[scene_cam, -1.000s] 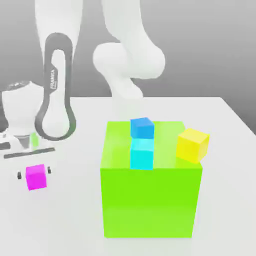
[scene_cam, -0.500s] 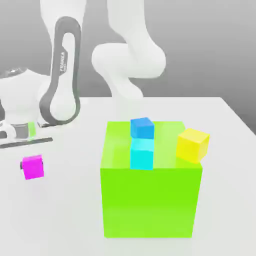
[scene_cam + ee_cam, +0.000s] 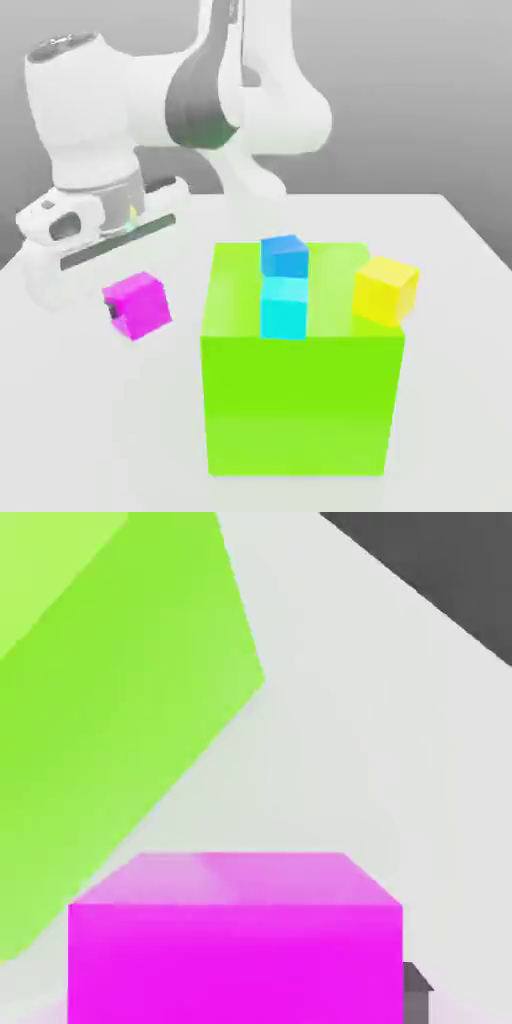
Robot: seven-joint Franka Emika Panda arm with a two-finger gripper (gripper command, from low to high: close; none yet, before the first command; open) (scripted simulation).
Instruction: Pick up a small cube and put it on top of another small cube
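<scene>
The small magenta-pink cube (image 3: 138, 303) hangs tilted above the white table (image 3: 440, 240), to the exterior view's left of the big lime-green block (image 3: 300, 400). My gripper (image 3: 134, 308) is shut on it, with the white hand (image 3: 95, 235) just above and a dark fingertip (image 3: 115, 316) showing at the cube's left side. In the hand view the magenta cube (image 3: 235, 942) sits close between the fingers, one dark fingertip (image 3: 418, 990) touching its side, and the green block (image 3: 110, 712) lies beyond it. On the green block's top are a cyan cube (image 3: 284, 308) and a blue cube (image 3: 285, 256).
A yellow cube (image 3: 385, 290) rests tilted at the green block's right top edge. The blue cube appears directly above the cyan one; whether it is stacked on it or behind it I cannot tell. The arm's white links (image 3: 250, 110) rise behind the block.
The magenta cube has risen off the table and moved right toward the green block, held in the gripper. The arm has swung round and the hand now tilts.
</scene>
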